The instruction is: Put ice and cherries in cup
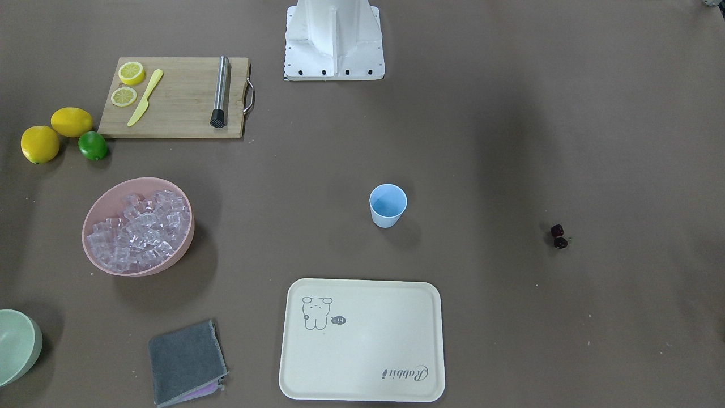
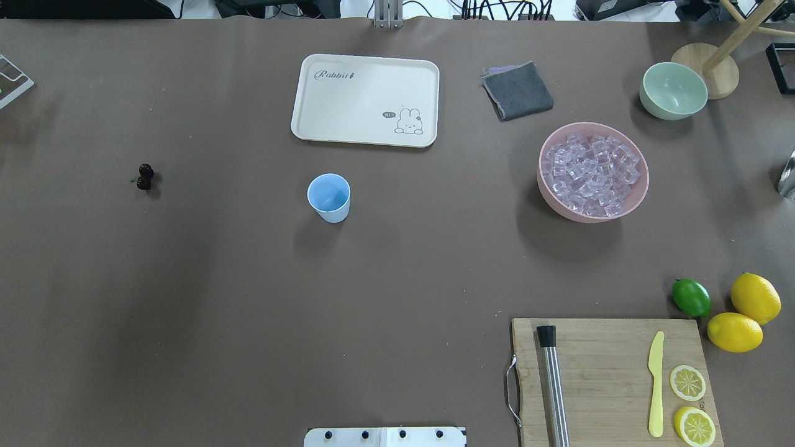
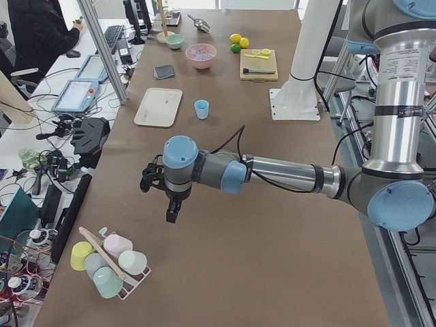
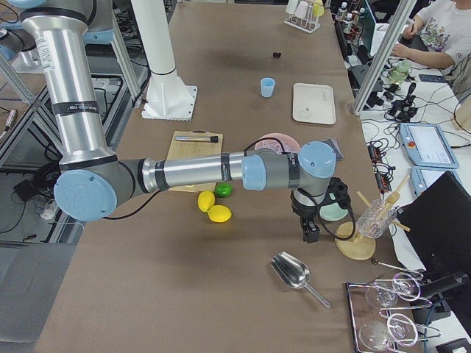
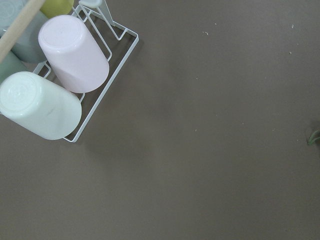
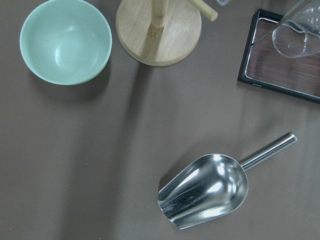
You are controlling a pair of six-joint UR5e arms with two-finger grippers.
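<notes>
Closest to the robot's side of the table, on its right, lies a wooden cutting board [image 2: 608, 366] carrying a steel muddler [image 2: 553, 388], a yellow knife [image 2: 656, 385] and two lemon slices [image 2: 687, 382]. Two lemons [image 2: 735, 332] and a lime [image 2: 691, 297] sit just beyond its corner. Farther out, near the middle of the table, the cup [image 2: 328, 197] stands upright. The cherries [image 2: 145, 177] lie well apart from it on the robot's left, and the ice [image 2: 590, 174] is heaped in a pink bowl [image 2: 559, 208] well apart on its right. Beyond these lie a cream tray [image 2: 348, 99], a folded grey cloth [image 2: 517, 91] and a pale green bowl [image 2: 674, 90]. The arms stretch toward the table's two ends. The left gripper [image 3: 172, 208] hangs over bare table near some upturned cups [image 5: 75, 52] on a wire rack [image 5: 106, 88]. The right gripper [image 4: 310, 224] hangs above a metal scoop [image 6: 205, 190] near the pale green bowl. For either claw, I cannot tell whether it is spread or pressed together.
</notes>
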